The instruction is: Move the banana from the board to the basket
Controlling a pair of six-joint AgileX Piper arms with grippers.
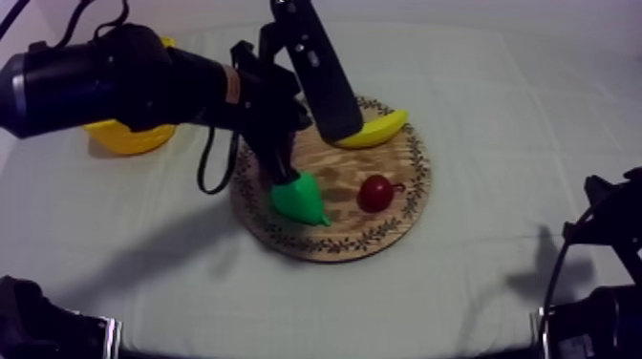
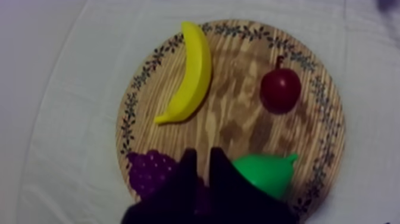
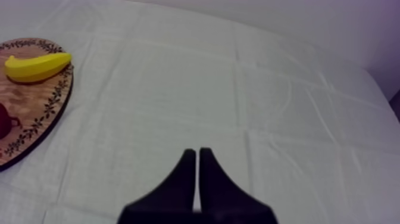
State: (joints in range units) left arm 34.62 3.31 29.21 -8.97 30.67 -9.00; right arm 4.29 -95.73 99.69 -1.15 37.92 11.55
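The yellow banana [image 1: 377, 129] [image 2: 189, 74] lies at the far rim of the round wooden board [image 1: 382, 234] [image 2: 238, 128]. My left gripper [image 1: 285, 178] [image 2: 202, 159] hovers over the board's near-left part, between the grapes [image 2: 150, 171] and the green pear [image 1: 301, 199] [image 2: 265, 174]. Its fingers are close together with nothing between them. The banana is a short way beyond its tips. The yellow basket [image 1: 134, 138] stands at the far left, partly hidden by my left arm. My right gripper [image 3: 197, 156] is shut over bare cloth, right of the board.
A small red fruit [image 1: 375, 193] [image 2: 280, 89] sits on the board's right half. My right arm [image 1: 611, 224] rests low at the right edge. The board [image 3: 36, 119] and banana [image 3: 37, 65] lie off to the right gripper's side.
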